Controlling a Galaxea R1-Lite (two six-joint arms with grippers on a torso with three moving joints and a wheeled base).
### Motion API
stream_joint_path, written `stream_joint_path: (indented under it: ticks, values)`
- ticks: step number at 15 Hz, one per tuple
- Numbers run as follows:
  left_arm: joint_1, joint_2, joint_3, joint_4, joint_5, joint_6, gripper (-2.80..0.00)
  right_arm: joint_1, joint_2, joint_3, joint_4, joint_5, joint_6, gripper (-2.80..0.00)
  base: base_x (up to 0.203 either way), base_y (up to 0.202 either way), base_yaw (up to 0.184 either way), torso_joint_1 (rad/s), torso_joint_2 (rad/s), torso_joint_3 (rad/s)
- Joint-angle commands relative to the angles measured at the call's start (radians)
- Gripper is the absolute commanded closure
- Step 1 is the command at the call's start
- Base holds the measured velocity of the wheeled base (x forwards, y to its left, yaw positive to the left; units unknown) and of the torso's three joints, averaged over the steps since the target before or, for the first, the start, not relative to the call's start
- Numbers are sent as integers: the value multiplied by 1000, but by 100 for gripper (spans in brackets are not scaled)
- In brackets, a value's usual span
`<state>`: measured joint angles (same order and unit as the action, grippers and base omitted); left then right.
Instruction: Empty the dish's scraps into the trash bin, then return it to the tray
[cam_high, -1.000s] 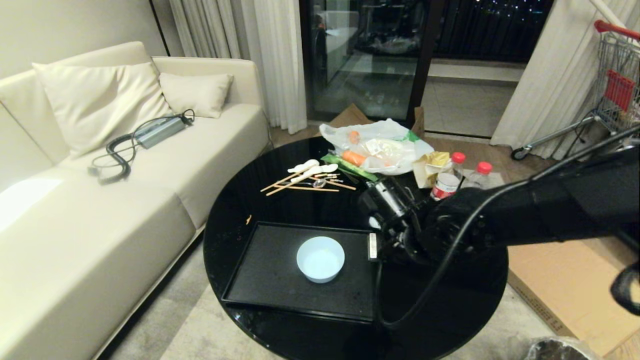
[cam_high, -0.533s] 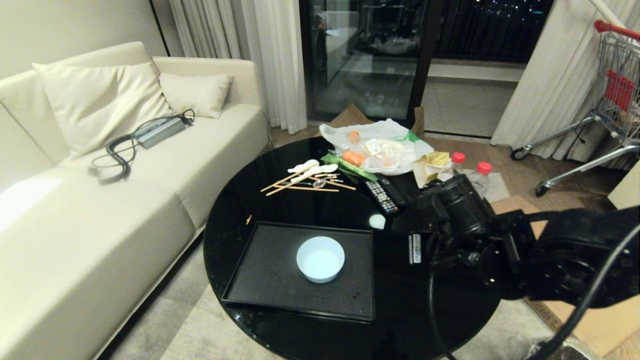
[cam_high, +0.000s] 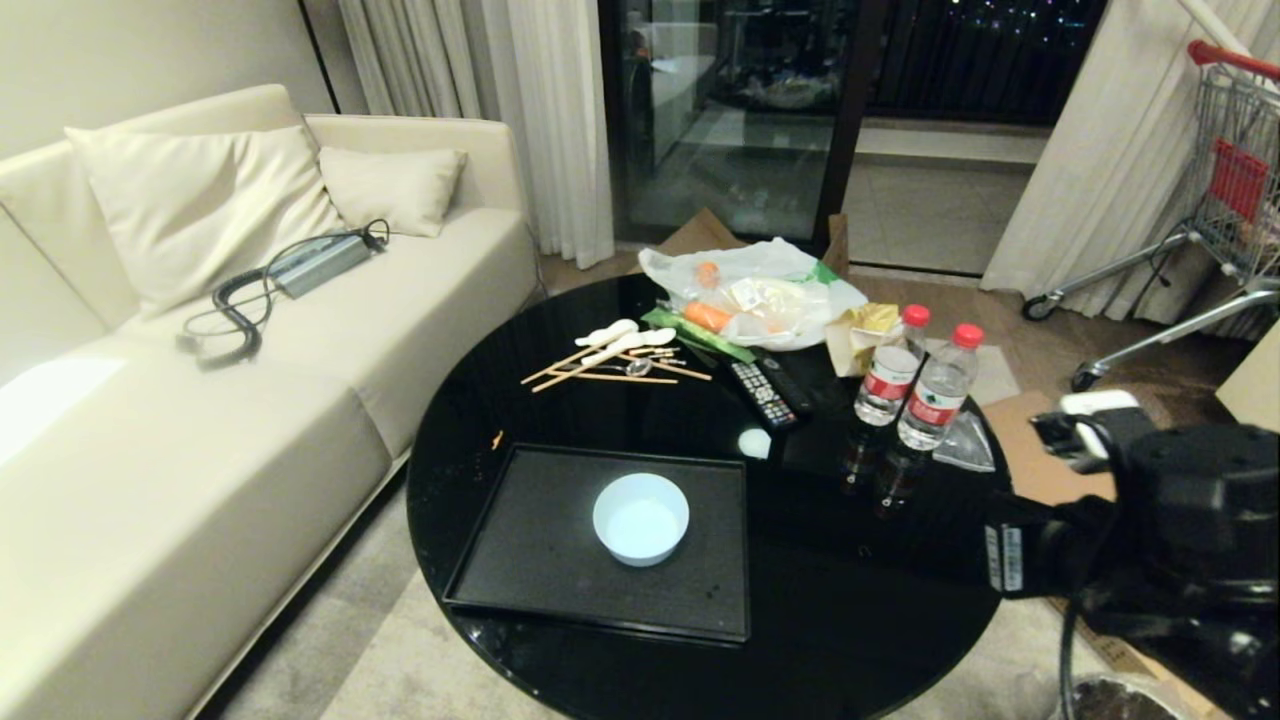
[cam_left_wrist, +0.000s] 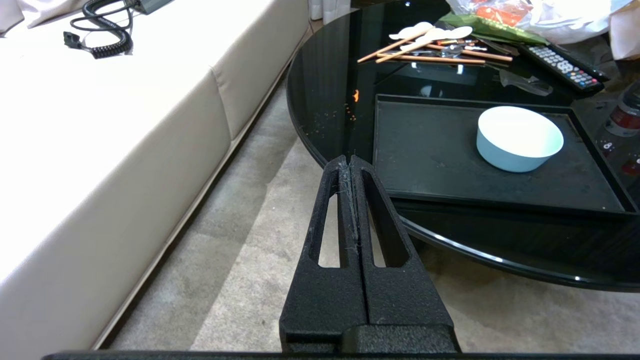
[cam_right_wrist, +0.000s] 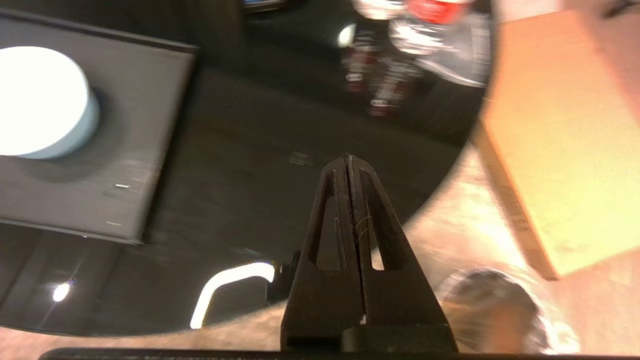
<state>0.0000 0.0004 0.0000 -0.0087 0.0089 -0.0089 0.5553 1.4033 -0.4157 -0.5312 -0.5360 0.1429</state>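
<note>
Pale blue dish (cam_high: 641, 519) empty on black tray (cam_high: 540, 560), 2 red-labelled bottles (cam_high: 912, 388) unreadable, both hands (cam_right_wrist: 348, 159) (cam_left_wrist: 349, 160) closed, empty.

Dish (cam_high: 641, 518) sits alone on tray (cam_high: 560, 560) — open all round, tray's left half bare. Worktop (cam_high: 850, 620) right of tray bare up to its right edge. Far edge crowded: two bottles (cam_high: 915, 390), remote (cam_high: 762, 393), chopsticks (cam_high: 610, 368), plastic bag (cam_high: 760, 290) — blocks reach there.
</note>
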Motion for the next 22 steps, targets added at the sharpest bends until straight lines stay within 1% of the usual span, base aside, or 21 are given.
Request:
stream_joint_path:
  ticks: [1,4,6,7,9,10,11,13,14,15,16,17,19,20,22]
  values:
    - [0,0,0,-1,0,0,0,-44,-195,152,-60,-1,-9,0,0,0,0,0,0,0]
    - [0,0,0,-1,0,0,0,-79,-379,279,-100,4,-17,0,0,0,0,0,0,0]
    - [0,0,0,-1,0,0,0,-91,-560,347,-96,38,-35,0,0,0,0,0,0,0]
    - [0,0,0,-1,0,0,0,-94,-654,366,-74,58,-46,0,0,0,0,0,0,0]
    - [0,0,0,-1,0,0,0,-119,-838,393,24,90,-73,0,0,0,0,0,0,0]
    - [0,0,0,-1,0,0,0,-154,-902,402,95,116,-84,0,0,0,0,0,0,0]
    - [0,0,0,-1,0,0,0,-223,-940,407,165,164,-91,0,0,0,0,0,0,0]
    - [0,0,0,-1,0,0,0,-395,-1020,412,291,315,-102,0,0,0,0,0,0,0]
    - [0,0,0,-1,0,0,0,-456,-1080,414,349,399,-108,0,0,0,0,0,0,0]
    - [0,0,0,-1,0,0,0,-490,-1144,414,403,449,-123,0,0,0,0,0,0,0]
    - [0,0,0,-1,0,0,0,-517,-1217,413,465,478,-145,0,0,0,0,0,0,0]
    - [0,0,0,-1,0,0,0,-533,-1268,412,502,496,-163,0,0,0,0,0,0,0]
    - [0,0,0,-1,0,0,0,-550,-1361,413,525,521,-186,0,0,0,0,0,0,0]
    - [0,0,0,-1,0,0,0,-554,-1396,414,527,525,-192,0,0,0,0,0,0,0]
    - [0,0,0,-1,0,0,0,-557,-1403,416,530,505,-194,0,0,0,0,0,0,0]
